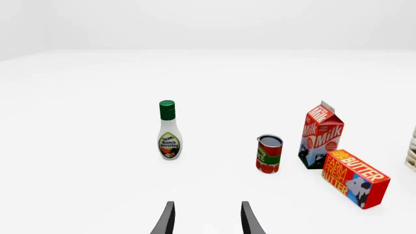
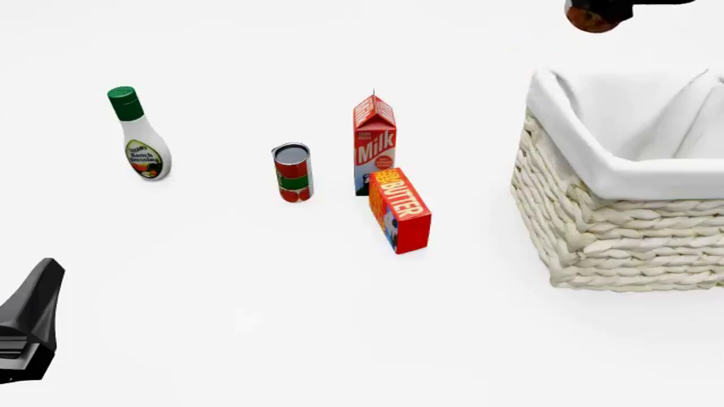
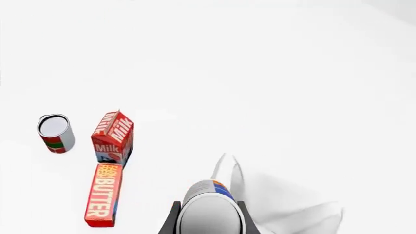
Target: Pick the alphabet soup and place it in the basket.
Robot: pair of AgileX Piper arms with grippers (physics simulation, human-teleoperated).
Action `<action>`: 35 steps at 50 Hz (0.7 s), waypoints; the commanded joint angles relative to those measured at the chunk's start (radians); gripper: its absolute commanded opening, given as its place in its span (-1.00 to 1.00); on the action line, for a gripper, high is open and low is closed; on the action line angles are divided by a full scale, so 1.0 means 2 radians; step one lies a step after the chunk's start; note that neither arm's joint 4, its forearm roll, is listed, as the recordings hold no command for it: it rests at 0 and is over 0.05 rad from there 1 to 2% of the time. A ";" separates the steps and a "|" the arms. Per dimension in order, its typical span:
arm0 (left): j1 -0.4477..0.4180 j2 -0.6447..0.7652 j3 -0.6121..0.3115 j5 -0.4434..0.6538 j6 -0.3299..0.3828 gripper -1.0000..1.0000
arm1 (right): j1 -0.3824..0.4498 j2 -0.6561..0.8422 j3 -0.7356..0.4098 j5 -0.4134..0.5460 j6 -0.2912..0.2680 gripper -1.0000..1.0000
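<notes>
Basket (image 2: 616, 229): right of the front frame, cloth-lined; nothing seen inside it.
Soup (image 3: 209, 212): bottom centre of the right wrist frame, between the right gripper (image 3: 209, 225) fingers, which hold it above the basket's cloth.
Soup axis: runs along the fingers, silver end facing the camera.
Left gripper (image 1: 206, 220): fingers apart, holding nothing.
Front view only: soup barely shows, a dark bit at the top edge; ranch bottle (image 2: 139, 137) upper left.
On table: red-green can (image 2: 292, 173), milk (image 2: 375, 142), butter (image 2: 401, 209) in mid-frame.

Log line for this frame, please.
phase: carry | right gripper: shut on alphabet soup, above basket | left gripper: open, idle
</notes>
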 commanded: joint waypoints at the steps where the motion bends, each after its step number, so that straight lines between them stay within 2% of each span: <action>1: 0.000 0.000 0.000 0.000 0.000 1.00 | -0.056 0.013 -0.027 0.000 0.002 -1.00; 15: 0.000 0.000 0.000 0.000 0.000 1.00 | -0.093 0.007 -0.012 -0.004 0.004 -1.00; 25: 0.000 0.000 0.000 0.000 0.000 1.00 | -0.120 0.004 0.061 -0.047 -0.001 -1.00; 35: 0.000 0.000 0.000 0.000 0.000 1.00 | -0.133 0.010 0.095 -0.072 0.005 -1.00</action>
